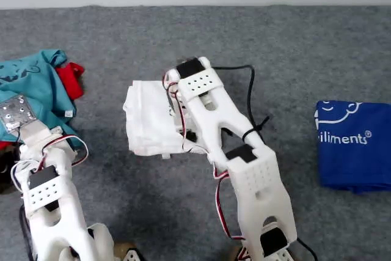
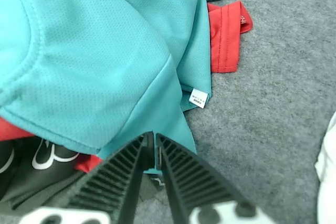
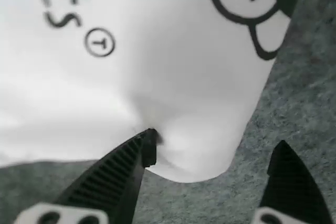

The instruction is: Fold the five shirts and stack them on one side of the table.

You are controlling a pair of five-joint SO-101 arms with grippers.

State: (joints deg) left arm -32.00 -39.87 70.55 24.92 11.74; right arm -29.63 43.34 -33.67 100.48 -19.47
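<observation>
A folded white shirt (image 1: 149, 120) with black print (image 3: 157, 61) lies mid-table. My right gripper (image 3: 216, 148) is open at its corner, one fingertip (image 3: 147, 148) pressing into the cloth, the other over the grey carpet. At the left, a crumpled teal shirt (image 1: 36, 84) (image 2: 94, 51) lies on a heap with a red shirt (image 1: 72, 77) (image 2: 226, 35) and a black one (image 2: 26, 174). My left gripper (image 2: 155, 139) (image 1: 15, 114) is shut and empty above the teal shirt's cloth near its lower hem. A folded blue shirt (image 1: 354, 145) lies at the right edge.
Grey carpet (image 1: 287, 47) covers the table, with a bare stretch between the white and blue shirts. A black cable (image 1: 250, 96) loops beside the right arm (image 1: 244, 163). A white care label (image 2: 198, 98) hangs off the teal shirt.
</observation>
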